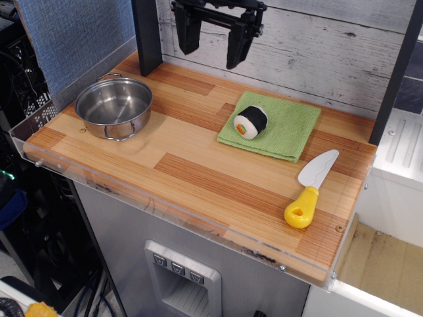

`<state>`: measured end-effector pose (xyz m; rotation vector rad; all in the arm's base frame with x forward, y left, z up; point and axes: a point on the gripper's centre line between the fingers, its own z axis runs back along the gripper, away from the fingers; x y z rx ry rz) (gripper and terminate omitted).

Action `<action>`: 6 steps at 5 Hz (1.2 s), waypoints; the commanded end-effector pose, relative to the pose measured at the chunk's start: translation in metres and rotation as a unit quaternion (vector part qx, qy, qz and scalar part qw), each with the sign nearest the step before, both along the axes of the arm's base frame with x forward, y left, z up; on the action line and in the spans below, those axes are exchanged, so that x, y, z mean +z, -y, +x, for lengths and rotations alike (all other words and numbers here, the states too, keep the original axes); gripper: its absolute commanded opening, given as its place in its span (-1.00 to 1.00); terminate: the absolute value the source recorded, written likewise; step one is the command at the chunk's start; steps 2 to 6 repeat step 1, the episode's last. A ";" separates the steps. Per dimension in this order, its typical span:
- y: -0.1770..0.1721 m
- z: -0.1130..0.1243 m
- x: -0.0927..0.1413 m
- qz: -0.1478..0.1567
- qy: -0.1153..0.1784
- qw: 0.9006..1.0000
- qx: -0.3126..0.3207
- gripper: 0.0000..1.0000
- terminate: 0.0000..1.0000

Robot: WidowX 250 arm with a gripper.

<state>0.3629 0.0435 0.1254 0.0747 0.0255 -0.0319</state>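
Tabletop [198, 178] of striped wood planks is filling most of the view, with a clear plastic lip [165, 208] bordering its front and left edges. Behind it a wall [330, 53] of pale grey boards is rising, and a blue panel [73, 33] is closing off the left side. A green cloth [284, 125] is lying flat on the back right part of the tabletop, slightly askew to the planks. A steel pot [114, 102] is sitting upright on the back left part, well apart from the cloth, showing a bare shiny inside and two small loop handles. The gripper [211, 58] is hanging high above the back edge, between pot and cloth as this camera sees it; its two dark fingers [188, 30] are pointing down, spread wide with nothing between them, and touching nothing. A toy knife [310, 188] is lying on the front right part of the tabletop, near the cloth's front corner but apart from it, its pale blade [318, 168] pointing toward the back and its yellow handle [301, 210] toward the front edge. Smallest, a toy sushi roll [250, 122] is resting on the left half of the cloth, its white face with an orange and green centre facing toward the front left; it is lying below and a little to the right of the gripper, nearer to it than the knife.
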 end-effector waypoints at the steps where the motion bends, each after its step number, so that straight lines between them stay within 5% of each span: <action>1: -0.003 0.004 0.017 0.003 0.023 1.000 0.000 1.00 1.00; 6: -0.003 0.004 0.017 0.003 0.023 1.000 0.000 1.00 1.00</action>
